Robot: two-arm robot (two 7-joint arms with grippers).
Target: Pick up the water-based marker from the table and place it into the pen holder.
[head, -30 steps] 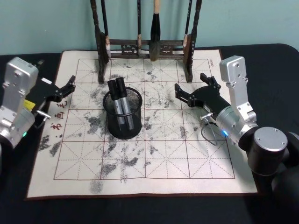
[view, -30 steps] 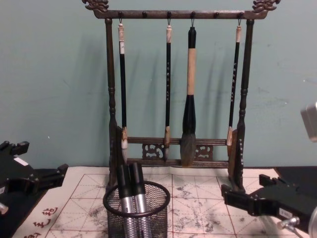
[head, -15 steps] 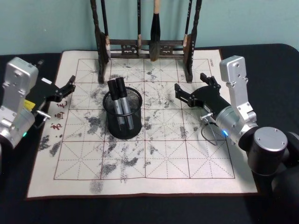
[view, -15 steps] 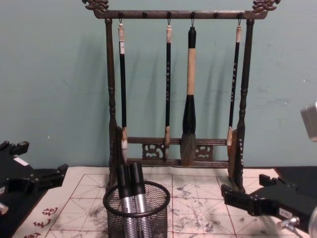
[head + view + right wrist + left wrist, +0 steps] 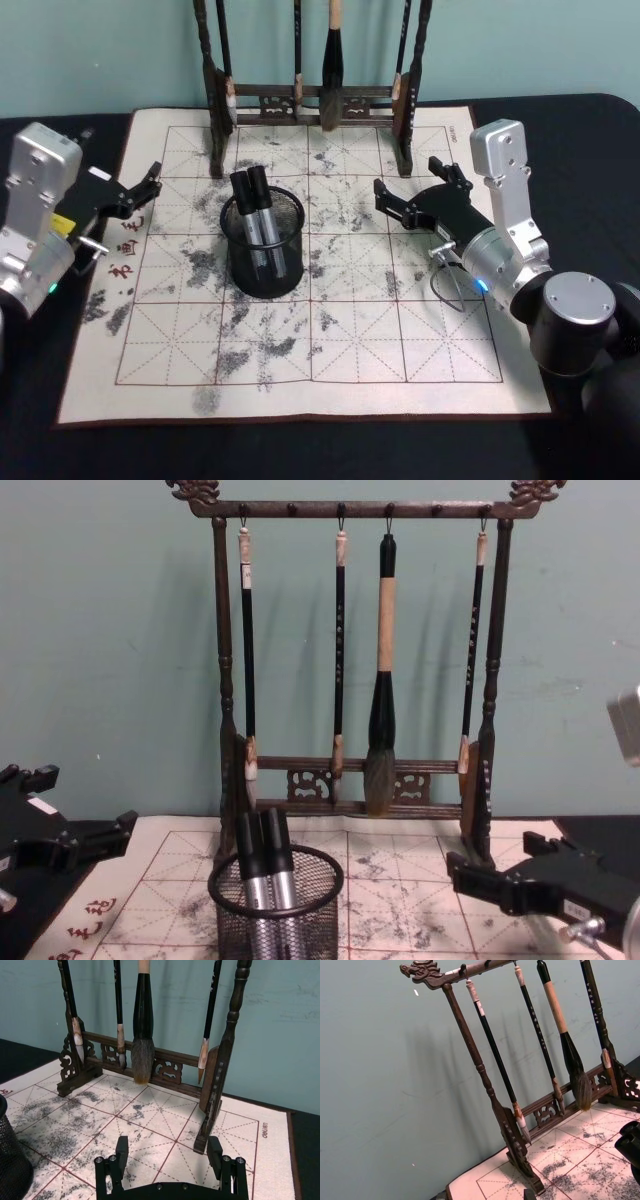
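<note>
The flat black tabletop [image 5: 560, 120] is covered by a white cloth mat [image 5: 350, 330] printed with red grid lines and stained with grey ink. A tall dark carved wooden brush rack [image 5: 225, 730] is stood at the mat's far edge, behind the pen holder, with four calligraphy brushes [image 5: 381, 680] hung from its top bar.

The right gripper [image 5: 413, 188] is held just above the mat, to the right of the pen holder and well apart from it; its black fingers [image 5: 121, 1152] are seen spread wide with nothing between them. The left gripper [image 5: 146, 184] is held at the mat's left edge, left of the pen holder and apart from it; its fingers are seen parted and empty.

The short round black wire-mesh pen holder [image 5: 264, 245] is stood upright on the mat, in front of the rack's left post. Two water-based markers [image 5: 255, 215] with black caps and silver barrels are stood inside the pen holder, side by side, leaned toward its far-left rim, with their capped ends raised above the rim.
</note>
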